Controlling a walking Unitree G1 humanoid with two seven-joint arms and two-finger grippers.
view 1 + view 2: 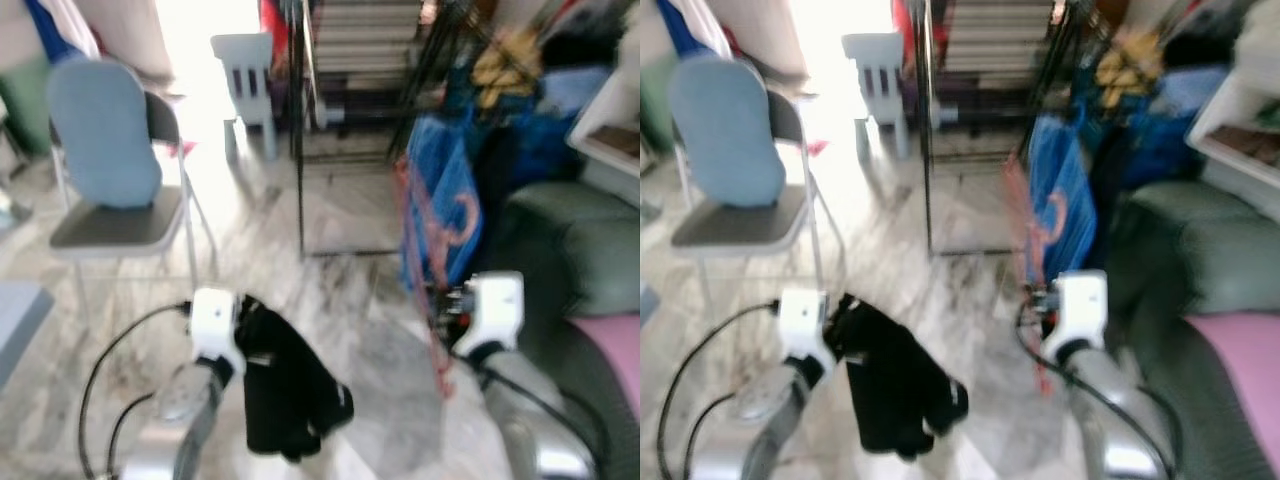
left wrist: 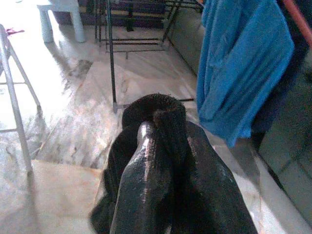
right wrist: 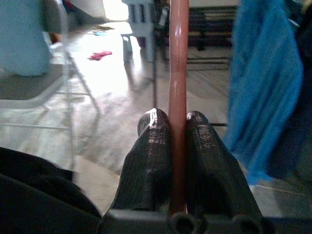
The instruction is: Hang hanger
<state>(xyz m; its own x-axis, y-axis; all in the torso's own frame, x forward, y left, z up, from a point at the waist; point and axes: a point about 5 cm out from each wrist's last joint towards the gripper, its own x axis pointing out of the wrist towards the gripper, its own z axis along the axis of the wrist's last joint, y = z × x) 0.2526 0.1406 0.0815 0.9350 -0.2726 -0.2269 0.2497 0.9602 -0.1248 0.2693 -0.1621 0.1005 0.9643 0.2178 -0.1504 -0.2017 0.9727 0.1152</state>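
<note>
Between the right end effector's [image 3: 178,122] clamped fingers, the red hanger [image 3: 178,73] runs lengthwise, pointing forward.

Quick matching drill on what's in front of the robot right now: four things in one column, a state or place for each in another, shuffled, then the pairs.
Things:
1. left gripper
2. right gripper
3. blue garment
4. folding chair

States or places:
A. hangs by the drying rack, ahead on the robot's right
B. shut on the red hanger
C. stands on the floor to the robot's left
D. shut on the black cloth

Pairs: 1-D, 2-B, 3-A, 4-C
</note>
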